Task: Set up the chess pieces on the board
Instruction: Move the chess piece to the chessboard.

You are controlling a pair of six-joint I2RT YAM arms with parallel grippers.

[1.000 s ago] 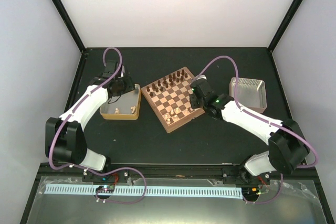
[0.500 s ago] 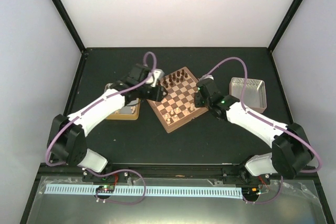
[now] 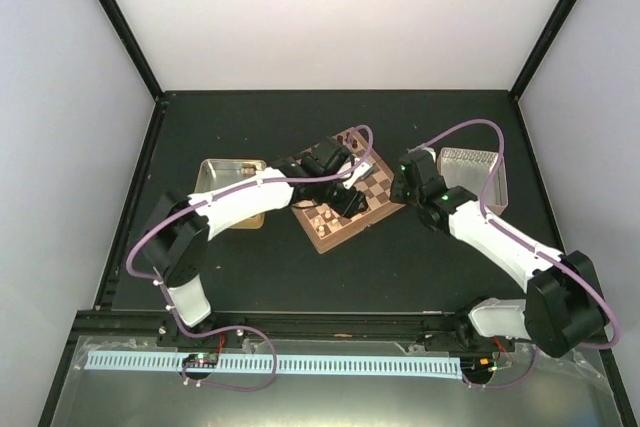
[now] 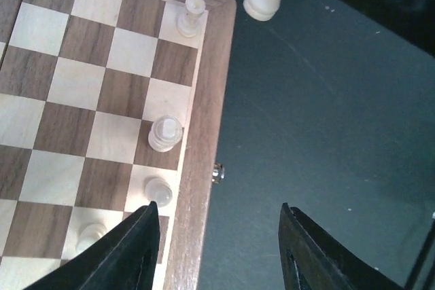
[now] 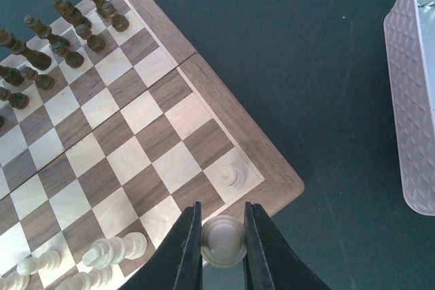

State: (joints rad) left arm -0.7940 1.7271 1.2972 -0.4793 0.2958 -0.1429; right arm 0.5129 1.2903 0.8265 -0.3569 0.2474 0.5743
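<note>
Step in hand, judged: filling cream side of board (image 5: 226, 110); dark pieces (image 5: 66, 13) stand ranked along opposite side.
Right gripper (image 5: 219, 227): fingers clamped on cream chess piece (image 5: 223, 242), hanging at board's corner, near cream piece on corner square (image 5: 231, 176).
Held piece: long axis vertical, base down, head up between fingers; type not discernible.
Left gripper (image 4: 219, 214): fingers apart, empty, over board's rim.
Next move, likely: carry held piece over vacant back-rank square, lower upright, release.
</note>
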